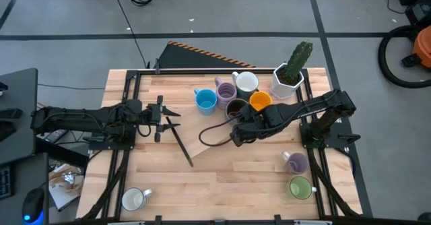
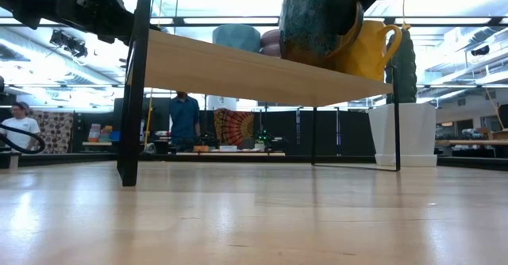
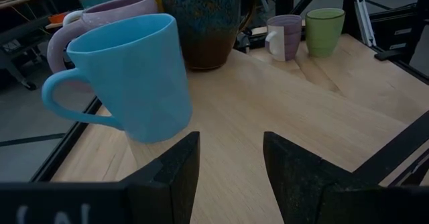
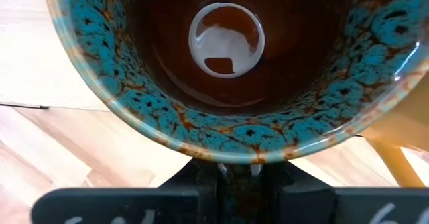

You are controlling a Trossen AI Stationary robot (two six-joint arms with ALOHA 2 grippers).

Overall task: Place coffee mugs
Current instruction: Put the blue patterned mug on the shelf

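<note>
Right gripper [image 1: 237,119] clamped on dark brown mug [image 1: 235,108] rim, fingertips hidden, left gripper [image 3: 230,167] part open, empty

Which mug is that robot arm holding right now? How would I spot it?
Find the cactus pot at the table's far edge, then the cluster of mugs beside it. The right gripper pinches the rim of the dark brown mug, the only one speckled turquoise, between the orange mug and blue mug.
</note>
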